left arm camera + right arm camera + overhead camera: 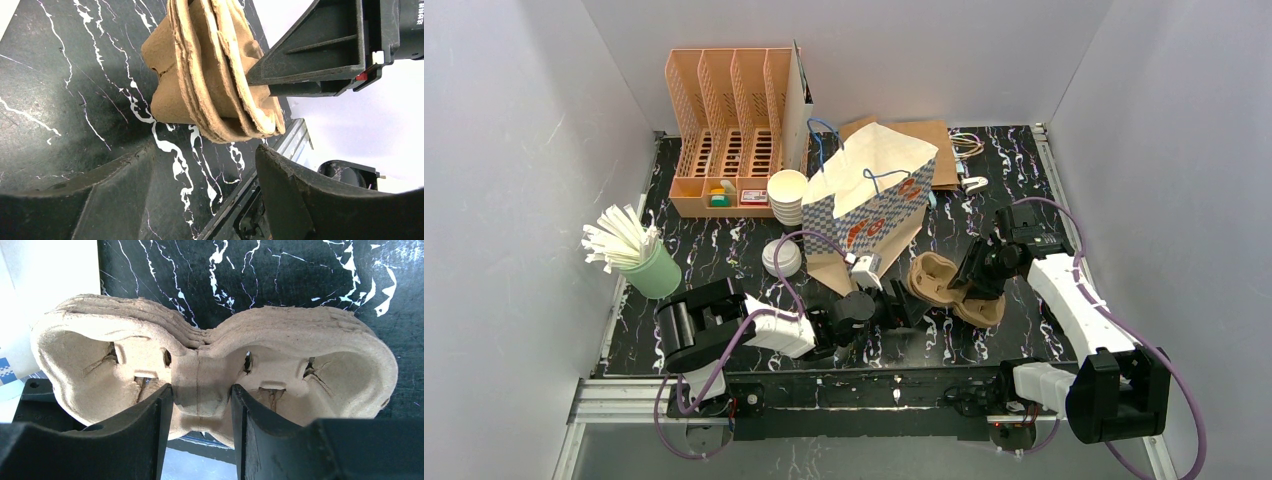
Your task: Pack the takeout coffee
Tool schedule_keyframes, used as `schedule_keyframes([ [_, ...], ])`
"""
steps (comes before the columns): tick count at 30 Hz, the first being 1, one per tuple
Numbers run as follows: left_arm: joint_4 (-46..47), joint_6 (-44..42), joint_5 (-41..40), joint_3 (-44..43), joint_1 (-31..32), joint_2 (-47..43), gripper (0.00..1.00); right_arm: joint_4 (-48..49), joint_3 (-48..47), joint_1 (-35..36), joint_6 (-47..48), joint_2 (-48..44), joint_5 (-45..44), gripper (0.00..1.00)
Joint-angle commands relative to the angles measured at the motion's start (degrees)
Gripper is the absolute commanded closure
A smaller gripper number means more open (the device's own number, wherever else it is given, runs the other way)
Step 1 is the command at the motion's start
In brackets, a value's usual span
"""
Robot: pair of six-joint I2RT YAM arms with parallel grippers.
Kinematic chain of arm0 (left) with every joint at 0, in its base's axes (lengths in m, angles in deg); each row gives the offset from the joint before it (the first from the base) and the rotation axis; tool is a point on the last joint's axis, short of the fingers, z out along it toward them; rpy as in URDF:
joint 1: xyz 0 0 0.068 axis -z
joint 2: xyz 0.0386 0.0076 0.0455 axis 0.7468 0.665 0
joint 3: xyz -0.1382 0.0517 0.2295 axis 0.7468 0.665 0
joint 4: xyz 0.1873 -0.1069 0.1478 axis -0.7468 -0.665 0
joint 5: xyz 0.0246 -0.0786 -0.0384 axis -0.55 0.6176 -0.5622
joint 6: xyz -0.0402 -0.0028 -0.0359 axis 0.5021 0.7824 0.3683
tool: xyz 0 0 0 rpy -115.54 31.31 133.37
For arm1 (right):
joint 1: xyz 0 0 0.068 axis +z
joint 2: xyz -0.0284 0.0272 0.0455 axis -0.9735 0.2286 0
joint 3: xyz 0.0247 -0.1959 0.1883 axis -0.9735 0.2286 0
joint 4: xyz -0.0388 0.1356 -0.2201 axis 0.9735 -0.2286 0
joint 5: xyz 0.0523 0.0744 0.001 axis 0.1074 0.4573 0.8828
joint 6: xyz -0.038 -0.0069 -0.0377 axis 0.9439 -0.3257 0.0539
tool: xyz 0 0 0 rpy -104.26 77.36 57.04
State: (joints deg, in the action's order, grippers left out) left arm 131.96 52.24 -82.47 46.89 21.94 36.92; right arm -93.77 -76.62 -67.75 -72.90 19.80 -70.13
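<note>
- The right pincer (200, 395) is clamped on the narrow waist of the nested brown cup trays (300, 365), holding them tilted up.
- The trays are toward the near edge of the surface (724, 250), right of middle.
- The left pincer (205, 155) stands apart just beside them, gripping nothing.

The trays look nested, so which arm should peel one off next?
Left, probably. The left arm has open jaws beside the end of the tray stack, free to pinch an edge. The right arm has jaws clamped on the middle.
</note>
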Motion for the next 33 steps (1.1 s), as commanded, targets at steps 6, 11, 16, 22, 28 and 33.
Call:
schedule_keyframes([
  [6,1.23,-3.71,-3.34,0.26,0.14,-2.22,0.23,-1.0,-3.1,0.19,-0.06,-0.87,2.18,0.48],
  [11,1.39,-4.28,-3.89,-0.23,0.05,-2.24,0.21,-0.92,-2.53,0.14,-0.11,-0.87,3.23,0.49],
  [16,1.46,-4.98,-3.86,-0.88,-0.2,-2.26,0.18,-0.83,-2.07,0.17,-0.01,-0.92,3.42,0.49],
  [22,2.33,-4.98,-2.24,-1.41,-0.25,-2.43,0.13,-0.66,-1.82,0.19,0.25,-0.81,3.33,0.49],
  [28,7.82,-2.38,-0.98,-0.25,-0.85,-2.19,0.25,-0.61,-1.95,0.08,0.12,-0.86,4.33,0.49],
  [33,9.83,-0.65,0.02,0.0,-1.74,-0.92,0.38,-0.83,-2.11,0.14,0.08,-1.09,4.66,0.49],
])
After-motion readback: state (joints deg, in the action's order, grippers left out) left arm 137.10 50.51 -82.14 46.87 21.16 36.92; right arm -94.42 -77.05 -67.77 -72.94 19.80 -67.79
